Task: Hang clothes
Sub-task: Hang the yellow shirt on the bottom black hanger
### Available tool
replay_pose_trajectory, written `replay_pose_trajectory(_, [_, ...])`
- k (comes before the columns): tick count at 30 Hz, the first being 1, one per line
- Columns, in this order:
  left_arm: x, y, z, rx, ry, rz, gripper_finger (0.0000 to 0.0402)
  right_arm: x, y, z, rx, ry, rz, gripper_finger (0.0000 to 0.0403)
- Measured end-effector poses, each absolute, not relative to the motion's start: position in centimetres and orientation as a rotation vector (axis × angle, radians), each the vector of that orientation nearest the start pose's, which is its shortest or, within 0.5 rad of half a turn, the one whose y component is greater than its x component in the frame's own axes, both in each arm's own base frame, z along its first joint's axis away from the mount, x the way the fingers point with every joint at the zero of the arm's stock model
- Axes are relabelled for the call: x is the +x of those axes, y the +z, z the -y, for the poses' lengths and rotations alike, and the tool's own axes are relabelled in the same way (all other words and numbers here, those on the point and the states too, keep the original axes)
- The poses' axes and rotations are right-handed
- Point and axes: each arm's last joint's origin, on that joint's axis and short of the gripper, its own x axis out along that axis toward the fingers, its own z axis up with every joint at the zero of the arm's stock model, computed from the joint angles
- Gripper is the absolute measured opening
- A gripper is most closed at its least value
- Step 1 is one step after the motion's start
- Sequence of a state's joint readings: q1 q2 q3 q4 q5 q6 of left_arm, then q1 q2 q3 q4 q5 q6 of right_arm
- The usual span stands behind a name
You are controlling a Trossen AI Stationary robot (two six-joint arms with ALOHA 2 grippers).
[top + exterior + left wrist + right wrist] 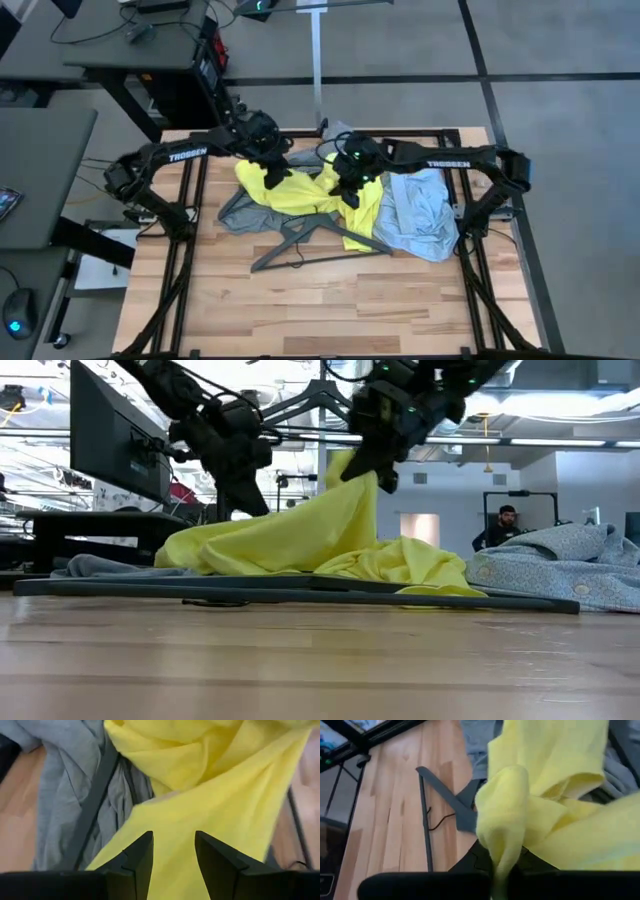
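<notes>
Yellow T-shirt (320, 535) hangs bunched, pinched in the right gripper (375, 470); left gripper (172, 860) jaws spread.

A heap of three garments is lying at the middle of the wooden table (330, 310), toward its far edge. The T-shirt (295, 190) in the middle is being held up by the right gripper (349, 190). A second T-shirt (240, 212) is lying partly under it on the left, the collared shirt (420, 215) just beside it on the right. A hanger (310, 240) is lying before the heap, partly under it.
</notes>
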State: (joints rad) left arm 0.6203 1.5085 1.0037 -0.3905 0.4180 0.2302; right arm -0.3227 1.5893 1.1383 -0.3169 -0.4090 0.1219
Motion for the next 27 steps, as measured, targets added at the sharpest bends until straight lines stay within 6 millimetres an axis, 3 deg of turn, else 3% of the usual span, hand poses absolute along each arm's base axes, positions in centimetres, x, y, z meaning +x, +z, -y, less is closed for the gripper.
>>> replay_pose_trajectory(3, [26.7,22.8,-16.7,-0.167,0.139,-0.719,0.013,30.9,24.3,9.5,0.399,0.027,-0.727,0.0])
replay_pose_trajectory(6, [28.0,22.5,-17.1,-0.225,0.149,-0.698,0.013,29.1,23.6,9.1,0.412,0.022,-0.743,0.0])
replay_pose_trajectory(13, [33.6,21.1,-16.8,-0.247,0.005,-0.746,0.013,26.5,22.5,8.5,0.412,0.018,-0.715,0.0])
replay_pose_trajectory(19, [36.4,19.2,-15.7,-0.112,-0.097,-0.929,0.013,25.1,22.1,8.1,0.395,0.026,-0.713,0.0])
replay_pose_trajectory(24, [38.2,17.6,-15.2,-0.065,-0.05,-0.967,0.0127,24.6,21.8,7.9,0.388,0.029,-0.717,0.0])
replay_pose_trajectory(27, [38.4,17.9,-14.7,-0.053,-0.019,-1.016,0.0087,24.6,21.8,7.8,0.386,0.045,-0.715,0.0])
